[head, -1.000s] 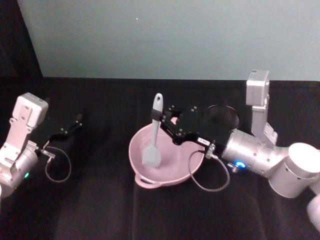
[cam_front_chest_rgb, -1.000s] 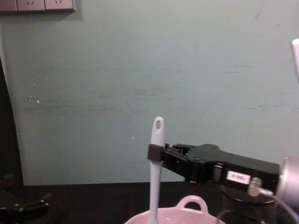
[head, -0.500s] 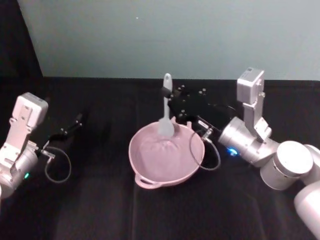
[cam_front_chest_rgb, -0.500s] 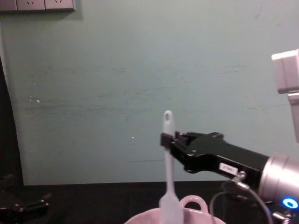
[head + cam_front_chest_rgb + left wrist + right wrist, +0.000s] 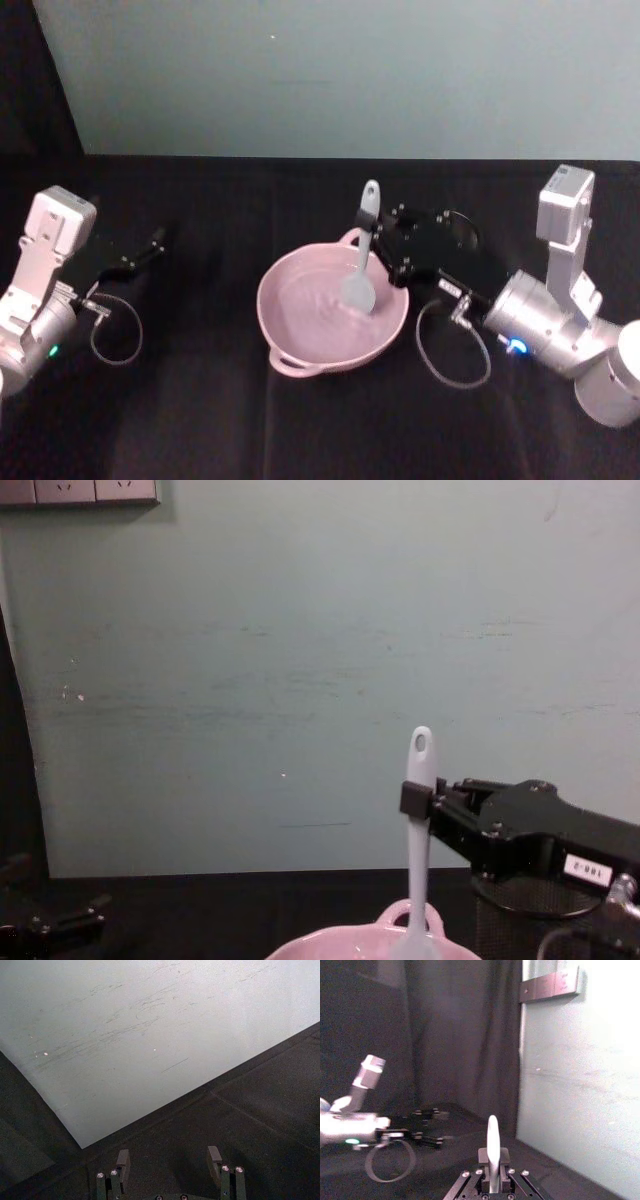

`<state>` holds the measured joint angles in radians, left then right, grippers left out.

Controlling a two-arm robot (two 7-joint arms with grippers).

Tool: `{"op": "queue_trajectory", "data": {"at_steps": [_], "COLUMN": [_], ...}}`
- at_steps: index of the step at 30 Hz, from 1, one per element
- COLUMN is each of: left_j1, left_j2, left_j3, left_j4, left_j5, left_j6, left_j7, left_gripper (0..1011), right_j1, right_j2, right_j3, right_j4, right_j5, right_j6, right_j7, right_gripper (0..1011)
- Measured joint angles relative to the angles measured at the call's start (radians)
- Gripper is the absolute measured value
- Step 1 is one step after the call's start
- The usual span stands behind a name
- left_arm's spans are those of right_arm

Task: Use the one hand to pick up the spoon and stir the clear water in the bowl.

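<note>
Right gripper (image 5: 371, 227) is up over the far-right rim of the bowl (image 5: 290, 300), and its jaws are clenched on the spoon (image 5: 364, 255), gripping high on the handle just under the oval hole. The spoon stands nearly upright, leaning a touch, with its broad head down inside the bowl on the right-hand side of the basin. In the chest view the shaft drops straight past the bowl's far rim, right beside the small loop handle (image 5: 408, 916) there, and the head goes out of sight below the frame edge. The head view shows the head low against the inner wall of the bowl; whether it touches bottom, cannot tell. The right arm's silver wrist (image 5: 535, 325) stretches away to the right of the bowl, a thin cable (image 5: 452, 350) looping down from it onto the black table (image 5: 300, 430). A black mesh cup (image 5: 505, 930) stands just to the right of the bowl and behind it, tucked under the gripper body.

Over to the left gripper (image 5: 168, 1157): it sits well to the left of the bowl, low over the table, pointing toward the back wall (image 5: 300, 80). Its own wrist view shows the two fingers (image 5: 122, 1160) spread apart, jaws released, nothing between them. The bowl itself sits flat on the table, a second loop handle (image 5: 292, 362) on its near rim
</note>
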<state>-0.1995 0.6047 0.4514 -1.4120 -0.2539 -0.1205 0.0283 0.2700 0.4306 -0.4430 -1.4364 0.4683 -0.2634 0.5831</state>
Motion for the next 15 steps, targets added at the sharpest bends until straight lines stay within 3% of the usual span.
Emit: {"op": "queue_trajectory", "data": {"at_steps": [3,8,15], "left_j1": [0.000,0.000,0.000], "left_j2": [0.000,0.000,0.000], "left_j3": [0.000,0.000,0.000], "left_j4": [0.000,0.000,0.000], "left_j5": [0.000,0.000,0.000], "left_j6": [0.000,0.000,0.000], "left_j7": [0.000,0.000,0.000], "left_gripper": [1011,1011,1011], "right_j1": [-0.026,-0.031,0.018], "right_j2": [0.000,-0.041,-0.121], "right_j3": [0.000,-0.021,-0.044], "right_j4": [-0.035,-0.035,0.052], "right_j5": [0.031,0.048,0.004], "right_j6": [0.031,0.044,-0.012], "right_j7": [0.024,0.033,0.012], "right_gripper": [117,117,117]}}
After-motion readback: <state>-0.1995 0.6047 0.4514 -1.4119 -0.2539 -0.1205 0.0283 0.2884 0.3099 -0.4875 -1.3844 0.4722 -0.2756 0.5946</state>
